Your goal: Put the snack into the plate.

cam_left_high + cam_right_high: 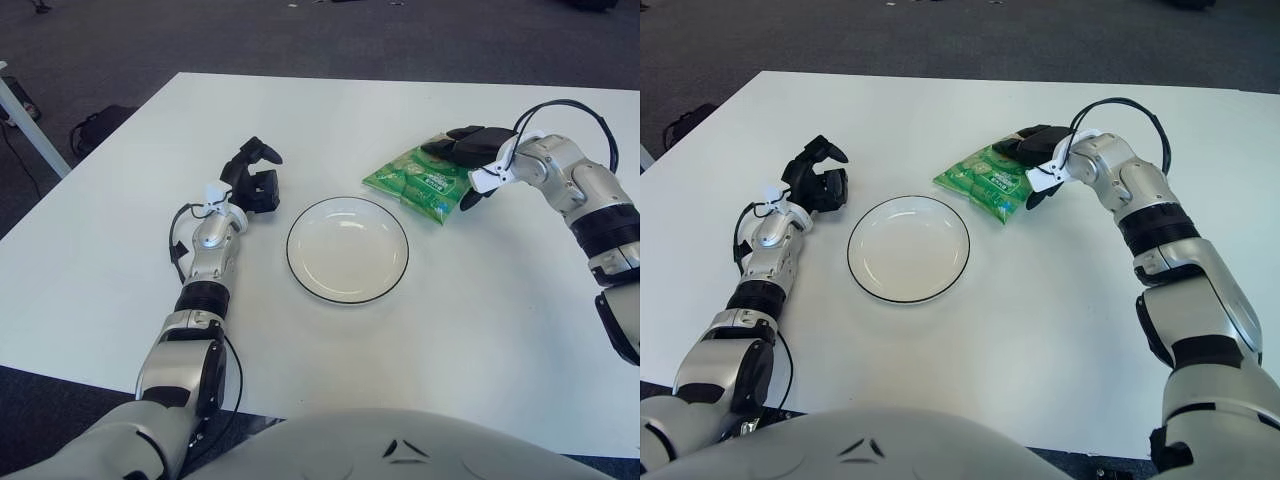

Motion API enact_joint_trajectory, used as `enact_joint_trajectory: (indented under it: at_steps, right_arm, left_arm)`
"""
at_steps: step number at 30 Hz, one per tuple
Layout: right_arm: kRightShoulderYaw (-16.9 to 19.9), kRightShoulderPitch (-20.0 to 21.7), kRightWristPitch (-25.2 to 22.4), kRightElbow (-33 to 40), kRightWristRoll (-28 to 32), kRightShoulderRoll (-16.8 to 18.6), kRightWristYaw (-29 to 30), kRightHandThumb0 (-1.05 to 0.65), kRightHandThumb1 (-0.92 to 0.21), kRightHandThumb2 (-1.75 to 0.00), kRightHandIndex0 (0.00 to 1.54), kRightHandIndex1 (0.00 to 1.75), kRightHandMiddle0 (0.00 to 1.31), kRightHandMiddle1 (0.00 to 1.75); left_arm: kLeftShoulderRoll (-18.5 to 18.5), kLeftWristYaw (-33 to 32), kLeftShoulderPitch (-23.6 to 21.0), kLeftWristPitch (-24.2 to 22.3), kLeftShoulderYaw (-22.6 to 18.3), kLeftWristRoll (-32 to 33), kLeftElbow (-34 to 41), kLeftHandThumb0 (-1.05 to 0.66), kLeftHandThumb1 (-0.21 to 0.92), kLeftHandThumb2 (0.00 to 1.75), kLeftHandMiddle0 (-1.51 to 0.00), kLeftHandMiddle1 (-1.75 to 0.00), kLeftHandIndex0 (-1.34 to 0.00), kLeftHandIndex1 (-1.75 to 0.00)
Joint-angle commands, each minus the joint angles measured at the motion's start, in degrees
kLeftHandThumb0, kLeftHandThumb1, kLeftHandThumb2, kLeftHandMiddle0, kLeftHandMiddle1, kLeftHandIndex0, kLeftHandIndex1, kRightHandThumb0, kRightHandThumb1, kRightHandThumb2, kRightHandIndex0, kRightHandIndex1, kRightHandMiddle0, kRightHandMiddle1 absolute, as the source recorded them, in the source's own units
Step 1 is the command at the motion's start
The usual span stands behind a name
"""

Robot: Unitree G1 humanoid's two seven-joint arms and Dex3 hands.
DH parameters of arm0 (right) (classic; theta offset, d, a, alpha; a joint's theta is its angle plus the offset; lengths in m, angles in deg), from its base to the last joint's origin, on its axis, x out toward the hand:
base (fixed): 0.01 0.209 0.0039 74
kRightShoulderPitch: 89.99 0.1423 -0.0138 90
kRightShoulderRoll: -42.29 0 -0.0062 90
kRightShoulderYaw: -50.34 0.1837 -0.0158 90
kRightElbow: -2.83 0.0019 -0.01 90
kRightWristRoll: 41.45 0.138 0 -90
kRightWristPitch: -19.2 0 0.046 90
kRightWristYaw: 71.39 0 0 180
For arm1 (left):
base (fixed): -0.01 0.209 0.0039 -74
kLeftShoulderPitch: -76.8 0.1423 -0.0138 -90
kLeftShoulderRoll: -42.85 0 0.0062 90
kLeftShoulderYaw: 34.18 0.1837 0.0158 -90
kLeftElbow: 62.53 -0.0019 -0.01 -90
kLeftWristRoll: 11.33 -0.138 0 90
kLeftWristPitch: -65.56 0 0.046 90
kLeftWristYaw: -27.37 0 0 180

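Note:
The snack, a green bag (412,183), lies flat on the white table just right of and beyond the plate (330,262), a white plate with a dark rim that holds nothing. My right hand (452,172) is at the bag's far right end. Its black fingers (455,146) stretch over the bag's top edge, and the thumb (470,198) hangs beside the bag's right corner; the hand is not closed on the bag. My left hand (256,178) shows left of the plate with its fingers nearly closed and holding nothing.
The white table (480,330) spreads wide around the plate. Its left edge runs diagonally, with a table leg (25,120) and a dark bag (98,126) on the floor beyond it. A cable loops above my right wrist (560,110).

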Motion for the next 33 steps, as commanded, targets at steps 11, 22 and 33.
enact_joint_trajectory:
  at_steps: [11,22,33]
  right_arm:
    - [-7.55,6.83,-0.63,-20.70,-6.14,8.40,12.72,-1.04,-0.89,-0.16,0.00,0.00,0.00,0.00]
    - [-9.16,2.95,-4.52,-33.33,-5.51,13.29,38.34,-0.34,-0.38,-0.97,0.11,1.19,0.14,1.34]
    - [-3.96,-0.23,-0.91,-34.07,1.43,13.52,54.66,0.00,-0.07,-1.46,0.86,1.31,0.70,1.74]
  left_arm:
    - [-2.60,0.30,8.31,2.09,0.71,-0.58,-2.96,-0.46,0.37,1.25,-1.19,-1.75,-0.57,-1.75]
    - [-2.74,1.76,8.34,3.97,0.30,0.10,-3.37,-0.46,0.37,1.25,-1.22,-1.75,-0.57,-1.75]
    - [-2.42,2.03,7.76,4.99,-0.08,0.06,-4.28,-0.46,0.37,1.25,-1.24,-1.75,-0.57,-1.75]
